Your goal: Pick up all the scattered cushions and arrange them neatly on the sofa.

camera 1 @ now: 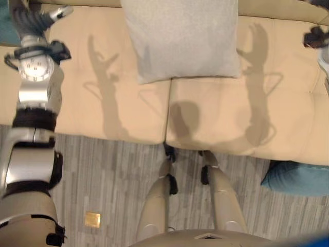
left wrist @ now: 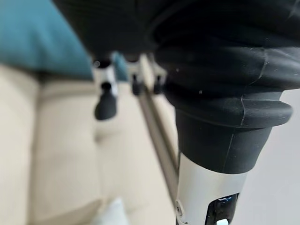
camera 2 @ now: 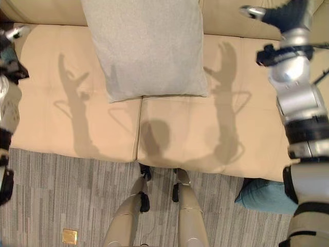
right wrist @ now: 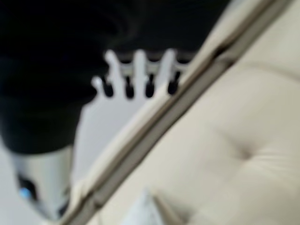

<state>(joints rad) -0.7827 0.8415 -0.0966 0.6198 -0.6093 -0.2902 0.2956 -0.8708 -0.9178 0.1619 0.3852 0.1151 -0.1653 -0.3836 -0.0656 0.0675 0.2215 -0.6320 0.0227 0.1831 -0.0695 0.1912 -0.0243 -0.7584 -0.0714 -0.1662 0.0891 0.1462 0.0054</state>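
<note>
- Cushions sit in three places: a pale grey, square fabric cushion [camera 1: 181, 38] with a fine speckled weave leans upright against the backrest at the middle of the sofa, its lower edge resting across the seam between the two seat pads.
- Beige, smooth-upholstered sofa [camera 1: 108, 103] runs across the head views, its seat split into two broad, softly padded cushions with rounded front edges.
- Teal, plump fabric cushion [camera 1: 298, 177] lies on the floor at the robot's right, tucked against the sofa's front edge.
- Another teal fabric cushion [left wrist: 42, 33] shows at the sofa's left end in the left wrist view, set against the backrest there.
- Left hand [camera 1: 35, 18] hangs above the left seat pad near the backrest, its silver, dark-tipped fingers [left wrist: 106, 101] loosely extended and grasping nothing.
- Right hand [camera 2: 285, 13] is raised over the right end of the sofa by the backrest; its fingers [right wrist: 129, 79] stand straight in a spread row, holding nothing.
- Grey, striped wood-grain plank floor [camera 1: 108, 175] stretches in front of the sofa.
- Small, square, gold-coloured tile [camera 1: 93, 219] lies flat on the floor toward the robot's left.
</note>
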